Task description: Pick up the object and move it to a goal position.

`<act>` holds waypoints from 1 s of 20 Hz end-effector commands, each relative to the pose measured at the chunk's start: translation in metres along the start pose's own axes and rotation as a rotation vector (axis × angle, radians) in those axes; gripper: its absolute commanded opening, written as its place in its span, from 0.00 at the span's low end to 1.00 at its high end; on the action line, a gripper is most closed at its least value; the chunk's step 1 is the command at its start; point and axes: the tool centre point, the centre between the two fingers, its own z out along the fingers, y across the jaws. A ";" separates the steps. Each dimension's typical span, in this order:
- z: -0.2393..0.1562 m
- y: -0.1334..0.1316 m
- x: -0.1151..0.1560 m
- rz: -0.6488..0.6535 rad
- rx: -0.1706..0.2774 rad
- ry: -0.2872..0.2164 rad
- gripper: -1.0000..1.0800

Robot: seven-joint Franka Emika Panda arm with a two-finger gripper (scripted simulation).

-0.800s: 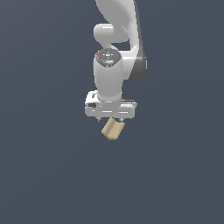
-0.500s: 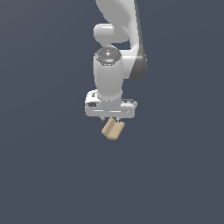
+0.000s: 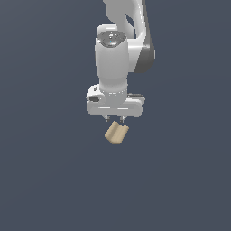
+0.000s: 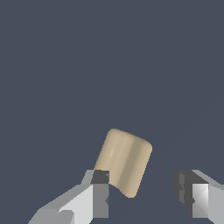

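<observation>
The object [image 3: 117, 132] is a small tan block with a shallow groove, lying tilted on the dark floor just below my hand in the exterior view. My gripper [image 3: 115, 120] hangs over it, pointing down, open and empty, and only its short fingertips show under the white hand. In the wrist view the object [image 4: 124, 164] lies beyond the fingertips, close to one finger [image 4: 99, 192] and off-centre in the gap. The other finger [image 4: 192, 197] stands well apart from it. My gripper [image 4: 142, 186] holds nothing.
A plain dark grey floor [image 3: 45, 180] fills both views. No other object, container or goal marker shows.
The arm's wrist segment has shifted upward in the picture while the hand stays over the object. The object has not moved. The jaws remain open.
</observation>
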 end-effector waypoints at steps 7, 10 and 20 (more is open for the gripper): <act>-0.073 -0.010 0.017 0.034 0.015 0.123 0.62; -0.103 -0.014 0.021 0.046 0.012 0.173 0.62; -0.194 -0.030 0.025 0.078 -0.032 0.337 0.62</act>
